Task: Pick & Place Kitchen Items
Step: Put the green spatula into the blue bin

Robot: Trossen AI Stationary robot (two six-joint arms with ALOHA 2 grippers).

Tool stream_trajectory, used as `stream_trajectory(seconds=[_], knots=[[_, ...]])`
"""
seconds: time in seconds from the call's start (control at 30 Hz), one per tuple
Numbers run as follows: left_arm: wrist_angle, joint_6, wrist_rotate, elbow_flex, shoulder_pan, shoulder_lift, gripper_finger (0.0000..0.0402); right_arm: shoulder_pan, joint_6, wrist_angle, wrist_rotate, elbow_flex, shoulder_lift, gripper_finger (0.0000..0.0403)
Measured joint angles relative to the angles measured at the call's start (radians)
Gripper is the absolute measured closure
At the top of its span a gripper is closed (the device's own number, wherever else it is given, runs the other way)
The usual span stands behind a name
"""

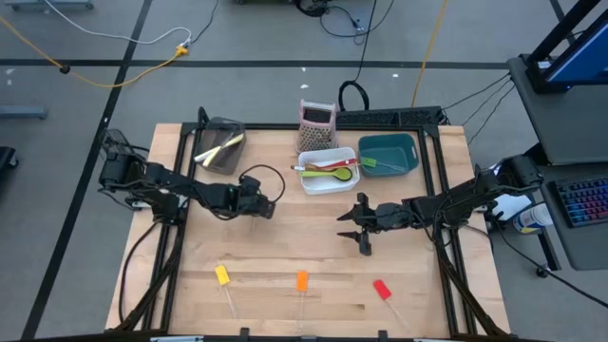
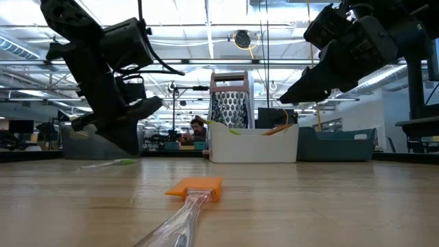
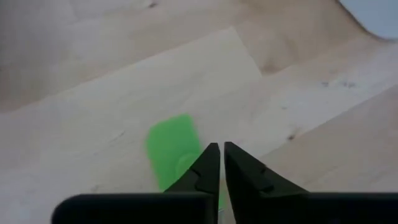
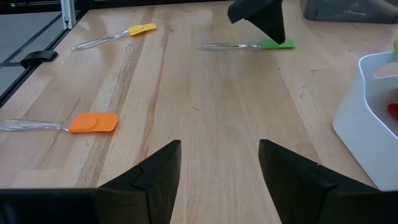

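L gripper (image 3: 219, 163) is down at the green spatula (image 4: 249, 45), mid-table, left of centre and just in front of the dark mesh bin (image 1: 220, 144). Wrist view: fingers nearly together, thin gap left, green head (image 3: 173, 148) right under/behind the tips. Can't tell if they actually pinch the spatula or just sit over it, so grasp unconfirmed. R wrist view shows the spatula lying flat on the wood, clear handle pointing away from the L gripper's tip, which sits on the head end.

R gripper (image 4: 219, 163) hovers off the table, right of centre, in front of the white bin (image 1: 327, 171); fingers spread wide, nothing between them.

Other items:
- yellow spatula (image 1: 223, 277) near front edge, left
- orange spatula (image 1: 301, 282) front centre, flat, handle toward the front edge
- red spatula (image 1: 382, 291) front right
- the three are well apart from each other, in a rough row

Bins along the back: dark mesh bin holds a pale yellowish utensil, type unclear. White bin holds a green spoon (image 1: 328, 175) plus red-looking pieces, jumbled, can't separate them. Teal bin (image 1: 389, 155) just right of white, has a green-headed item inside. Box grater (image 1: 316, 125) upright behind the white bin.

Low view: a person in the room far behind the table, partly hidden by the white bin.
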State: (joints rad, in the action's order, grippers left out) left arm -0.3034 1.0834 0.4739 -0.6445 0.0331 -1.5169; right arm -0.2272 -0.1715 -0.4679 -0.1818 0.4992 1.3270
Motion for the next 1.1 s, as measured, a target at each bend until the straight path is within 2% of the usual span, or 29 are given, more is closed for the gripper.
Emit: stream_trajectory(seconds=[0.17, 0.47, 0.63, 0.97, 1.1], knots=[[-0.053, -0.014, 0.016, 0.0, -0.001, -0.003, 0.0333, 0.0, 0.0, -0.013, 0.0, 0.0, 0.0, 0.0195], [-0.073, 0.0, 0.021, 0.0, -0.014, -0.003, 0.0222, 0.0, 0.0, -0.022, 0.0, 0.0, 0.0, 0.0195], [-0.072, 0.008, 0.021, 0.0, -0.04, -0.004, 0.0178, 0.0, 0.0, -0.023, 0.0, 0.0, 0.0, 0.0195], [-0.044, 0.028, -0.022, -0.005, -0.088, -0.096, 0.0163, 0.0, 0.0, -0.03, 0.0, 0.0, 0.0, 0.0195], [-0.041, 0.053, -0.016, -0.005, -0.083, -0.112, 0.0187, 0.0, 0.0, -0.03, 0.0, 0.0, 0.0, 0.0195]])
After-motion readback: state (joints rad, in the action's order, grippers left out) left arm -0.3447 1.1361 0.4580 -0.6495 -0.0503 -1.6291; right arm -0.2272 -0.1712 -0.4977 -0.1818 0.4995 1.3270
